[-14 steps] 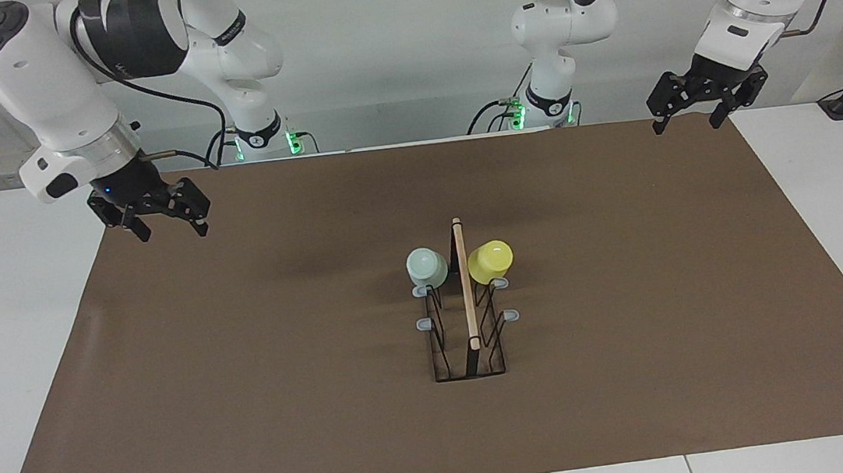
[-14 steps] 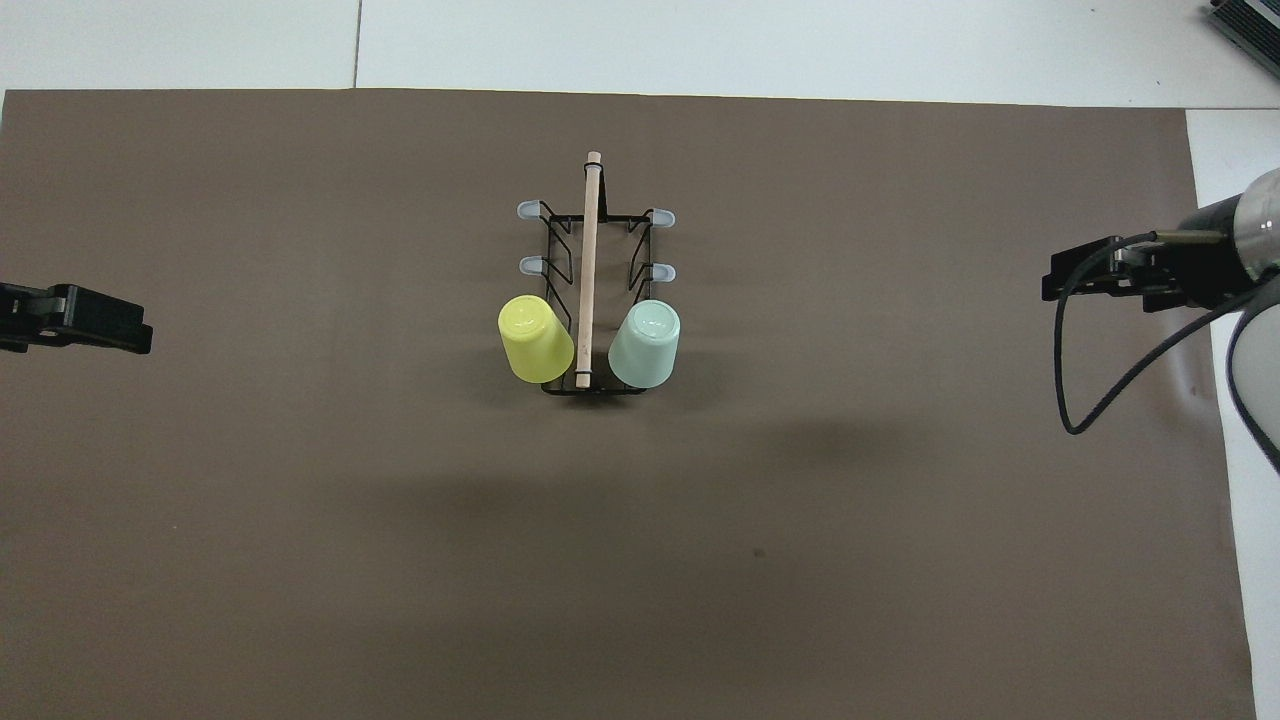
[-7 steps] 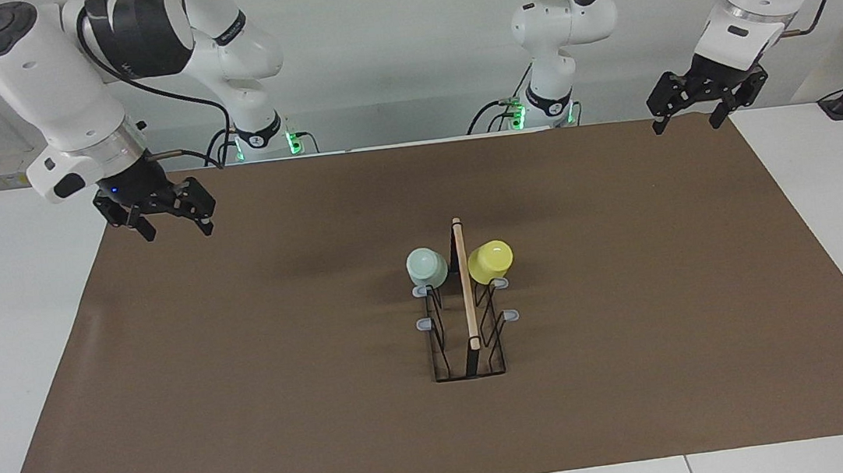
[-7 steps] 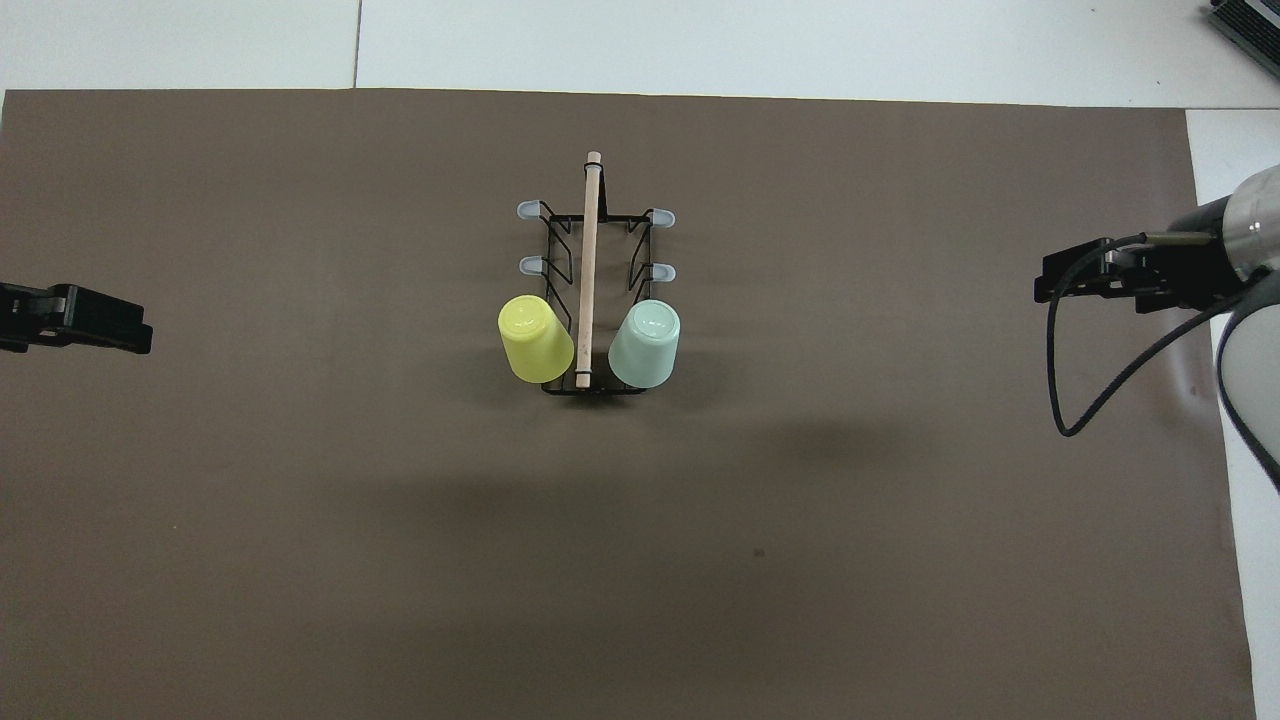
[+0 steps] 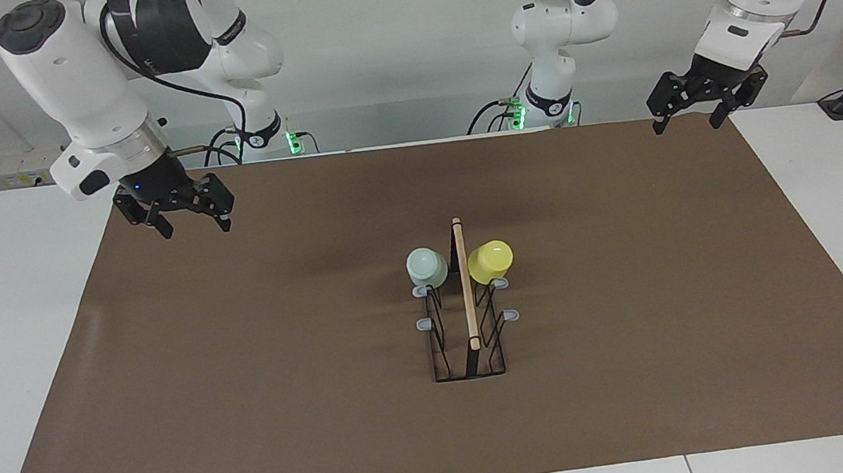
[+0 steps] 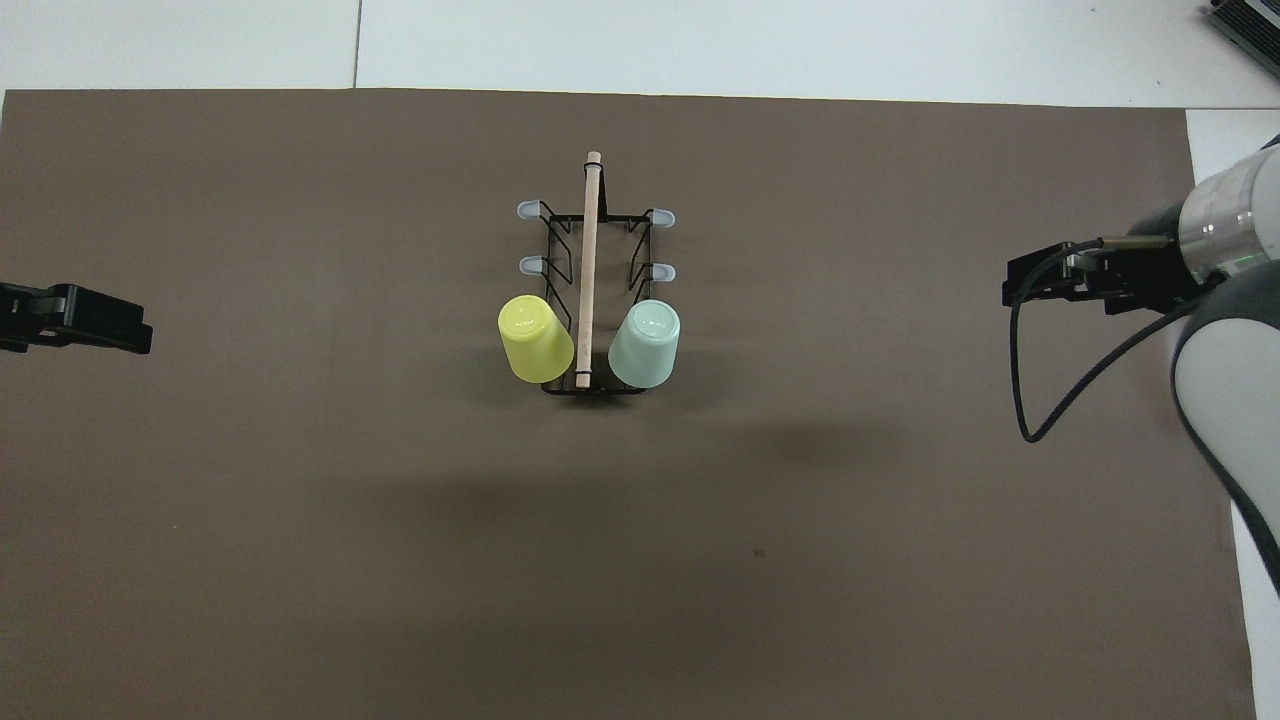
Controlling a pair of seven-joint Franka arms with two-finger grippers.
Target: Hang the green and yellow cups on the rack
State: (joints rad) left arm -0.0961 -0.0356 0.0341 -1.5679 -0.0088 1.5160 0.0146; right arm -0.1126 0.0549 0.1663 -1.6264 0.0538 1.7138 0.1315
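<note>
While no readable writing shows, the black wire rack with a wooden rod (image 5: 466, 318) stands mid-mat on the brown mat (image 5: 248, 380), its pale mint green cup (image 5: 426, 267) and bright yellow cup (image 5: 490, 261) hanging on the pegs nearest the robots, at 9 and 3 o'clock of the rod in the facing view. Spread and empty, the right gripper (image 5: 188, 222) hovers over the mat's right-arm end, the left gripper (image 5: 687, 120) over its left-arm end.

White wall (image 5: 402, 50), white table (image 5: 6, 311), brown mat (image 5: 290, 407)
</note>
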